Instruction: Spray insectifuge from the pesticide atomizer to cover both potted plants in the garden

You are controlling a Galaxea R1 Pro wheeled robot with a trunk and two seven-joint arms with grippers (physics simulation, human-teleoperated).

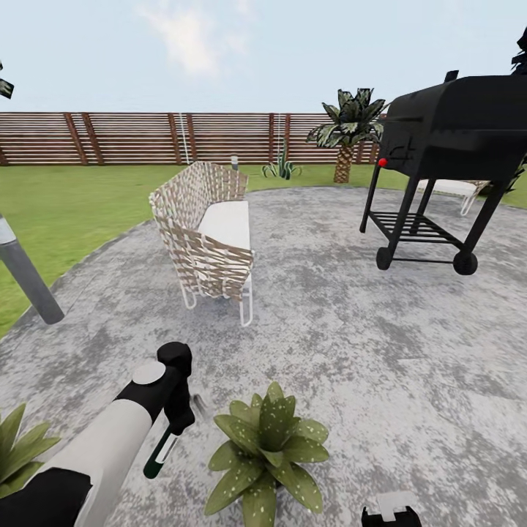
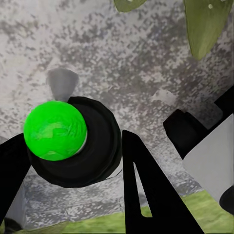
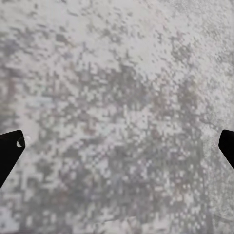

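The spray bottle [image 1: 162, 448], slim and dark green with a pale band, hangs tilted in the left end effector [image 1: 178, 417] at the lower left of the head view, over the grey paving [image 1: 351, 351]. One leafy plant [image 1: 265, 448] sits just right of it; a second plant [image 1: 18, 446] shows at the lower left edge. The left wrist view shows the bottle's round end with a bright green cap [image 2: 55, 130].

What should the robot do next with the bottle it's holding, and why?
Probably swing the left gripper a little toward the potted plant and aim the pesticide atomizer at its leaves. The bottle is already clamped in the fingers, hanging over bare paving just beside the plant, so spray from here would likely miss the leaves.
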